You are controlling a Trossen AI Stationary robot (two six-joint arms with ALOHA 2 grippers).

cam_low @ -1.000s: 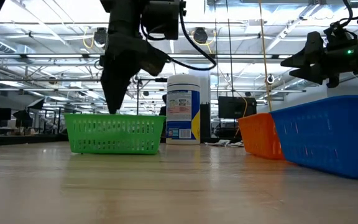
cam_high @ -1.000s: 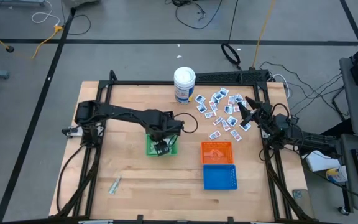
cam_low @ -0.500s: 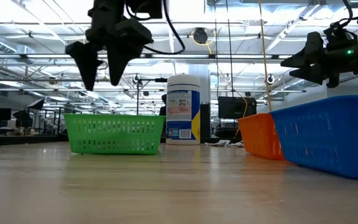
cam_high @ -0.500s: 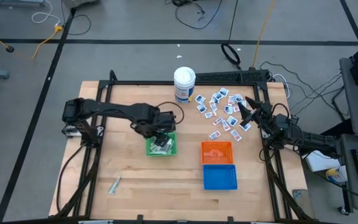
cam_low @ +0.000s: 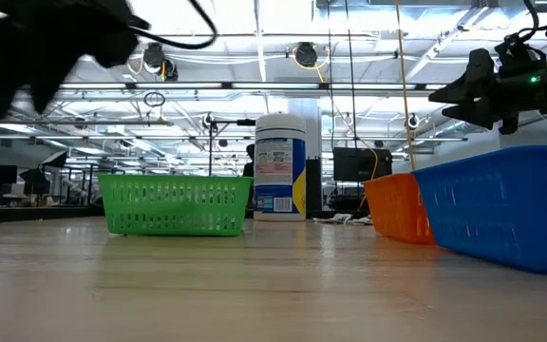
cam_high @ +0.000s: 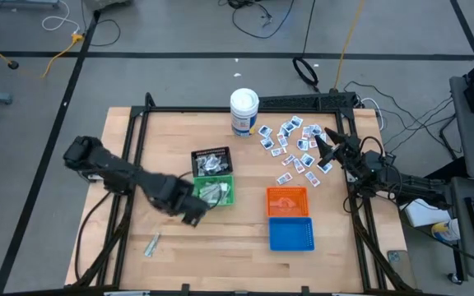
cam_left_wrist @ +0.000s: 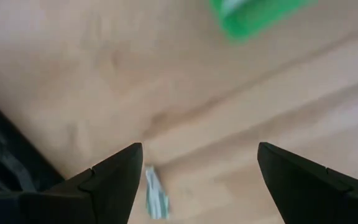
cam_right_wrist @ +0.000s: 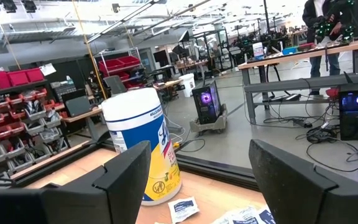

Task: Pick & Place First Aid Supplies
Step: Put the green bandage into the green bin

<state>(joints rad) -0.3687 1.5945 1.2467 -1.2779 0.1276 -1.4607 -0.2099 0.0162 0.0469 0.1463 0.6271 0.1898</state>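
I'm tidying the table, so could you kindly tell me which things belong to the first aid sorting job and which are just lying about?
Job:
- packets
- stray packet
- green basket
- black basket
- orange basket
- blue basket

Lying about:
- canister
- floor cables

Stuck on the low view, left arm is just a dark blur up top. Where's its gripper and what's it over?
Observer: The left gripper is off the green basket, over bare table toward the front edge, jaws open and empty.
Operator: Anything near it on the table?
Observer: One stray packet lies on the wood ahead of the fingers, apart from the rest.
Operator: Where's the main pile?
Observer: Loose packets spread beside the white canister, behind the orange basket.
Operator: Right arm?
Observer: The right gripper waits open at the pile's edge, holding nothing.
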